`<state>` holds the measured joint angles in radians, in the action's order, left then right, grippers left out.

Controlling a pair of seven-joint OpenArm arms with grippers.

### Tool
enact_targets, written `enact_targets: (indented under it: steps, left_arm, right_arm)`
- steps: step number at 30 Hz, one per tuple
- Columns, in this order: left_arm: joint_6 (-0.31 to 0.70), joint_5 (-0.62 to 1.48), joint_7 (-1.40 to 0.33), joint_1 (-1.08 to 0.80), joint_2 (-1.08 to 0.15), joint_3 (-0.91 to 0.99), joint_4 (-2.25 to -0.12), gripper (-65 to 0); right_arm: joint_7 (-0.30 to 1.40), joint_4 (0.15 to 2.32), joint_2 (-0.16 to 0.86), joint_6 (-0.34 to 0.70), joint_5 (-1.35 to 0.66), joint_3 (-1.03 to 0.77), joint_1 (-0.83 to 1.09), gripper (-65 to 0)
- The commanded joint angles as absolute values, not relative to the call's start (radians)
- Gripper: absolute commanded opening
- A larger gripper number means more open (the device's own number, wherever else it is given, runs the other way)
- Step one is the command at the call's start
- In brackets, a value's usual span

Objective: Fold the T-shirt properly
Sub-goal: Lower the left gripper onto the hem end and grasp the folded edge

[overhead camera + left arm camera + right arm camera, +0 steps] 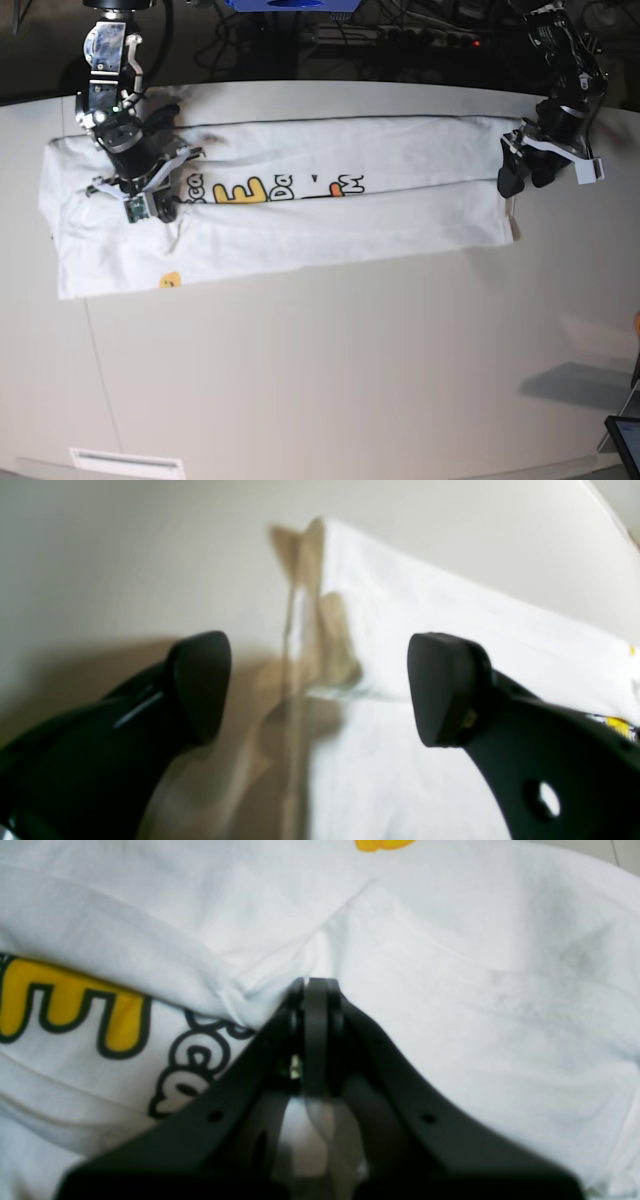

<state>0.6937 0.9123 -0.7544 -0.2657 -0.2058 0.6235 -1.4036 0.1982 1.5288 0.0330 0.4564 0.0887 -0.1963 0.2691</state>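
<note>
The white T-shirt [330, 225] lies stretched across the table in a long band, its top and bottom edges folded inwards, with the colourful print [265, 188] showing in the gap. My right gripper [160, 205] is at the shirt's left end. In the right wrist view it [312, 990] is shut on a puckered fold of the T-shirt [475, 965] beside the yellow letters [65, 1000]. My left gripper [515, 180] is at the shirt's right end. In the left wrist view it [320, 690] is open and empty, over the edge of the T-shirt [425, 605].
The white table [350, 350] stretches wide in front of the shirt. A dark device [625, 435] sits at the front right corner. Cables and equipment [400, 35] run along the back edge. A small yellow print [170, 280] shows on the shirt's lower left.
</note>
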Motion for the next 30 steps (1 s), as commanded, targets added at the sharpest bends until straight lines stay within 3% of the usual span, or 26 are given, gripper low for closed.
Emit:
enact_targets:
  steps: [1,15,30]
  left_arm:
    - [0.698,0.912,-0.757,-0.262,-0.22,0.628,-1.4,-11.4]
    - [0.698,0.911,-0.757,-0.255,-0.219,0.515,-1.357,-11.6]
    - [0.698,0.909,-0.757,-0.26,-0.186,0.513,-1.354,-11.8]
  right_arm:
    - [0.318,1.511,0.035,0.479,0.136,-0.193,0.292,-64.9]
    - [0.318,1.511,0.035,0.479,0.136,-0.193,0.292,-64.9]
    - [0.318,1.511,0.035,0.479,0.136,-0.193,0.294,-64.9]
